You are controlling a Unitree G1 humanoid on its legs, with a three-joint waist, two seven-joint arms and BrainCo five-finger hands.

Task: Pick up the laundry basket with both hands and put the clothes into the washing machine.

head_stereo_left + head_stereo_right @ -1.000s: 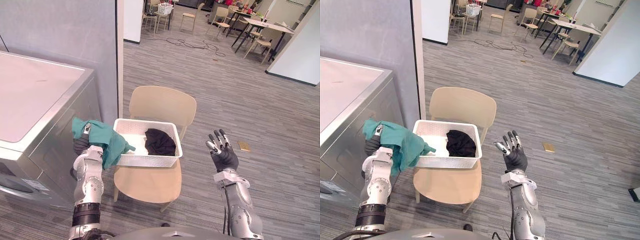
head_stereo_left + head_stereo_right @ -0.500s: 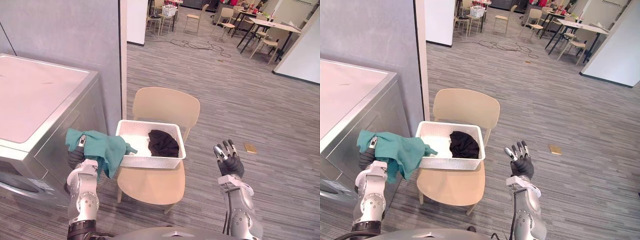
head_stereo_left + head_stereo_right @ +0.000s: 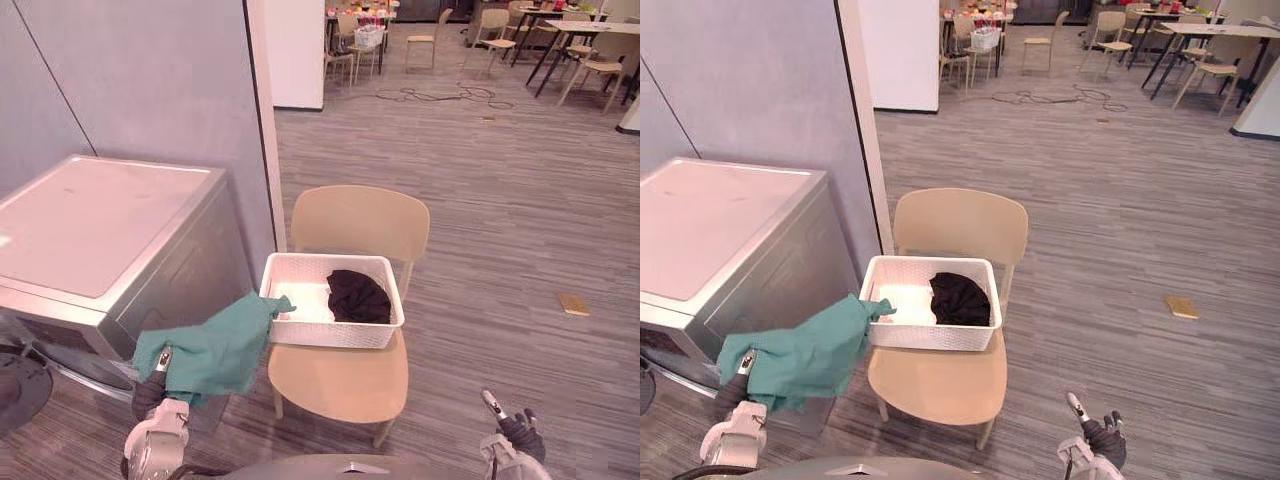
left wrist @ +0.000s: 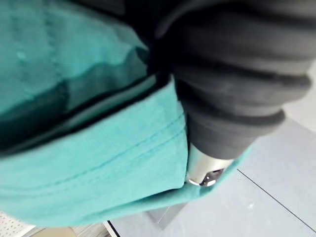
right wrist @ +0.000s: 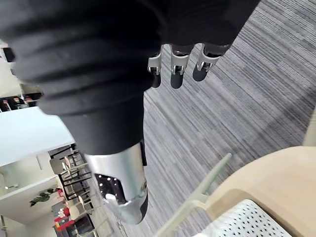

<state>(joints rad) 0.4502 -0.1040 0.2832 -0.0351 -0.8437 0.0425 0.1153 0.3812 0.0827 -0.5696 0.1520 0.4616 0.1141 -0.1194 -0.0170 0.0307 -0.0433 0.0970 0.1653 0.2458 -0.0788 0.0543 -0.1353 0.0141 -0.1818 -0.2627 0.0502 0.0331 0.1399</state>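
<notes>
At the far left of an open room with a grey striped floor [image 3: 500,200], a silver washing machine [image 3: 100,230] with a pale flat top stands against a grey wall [image 3: 150,90]. Just in front of its near corner, low in the scene, the left robot hand [image 3: 150,396] is raised with a green garment [image 3: 215,350] draped over it. The cloth covers most of this robot hand, in the head views and in its own wrist view alike, but it is clamped on the cloth. The green garment stretches up and to the right from the hand, and its far tip lies on the left rim of the laundry basket [image 3: 330,335]. This white, perforated, rectangular basket sits on the seat of a pale wooden chair [image 3: 360,220], just to the right of the washing machine. Inside the basket, a black garment [image 3: 358,297] lies bunched in the right half, while a white garment lies in the left half. Further right and low, well apart from the chair, the right robot hand [image 3: 519,432] is spread open with straight fingers, holding nothing and touching nothing. On the floor to the right lies a small flat tan object [image 3: 574,304]. In the far background stand tables and chairs [image 3: 575,30].
</notes>
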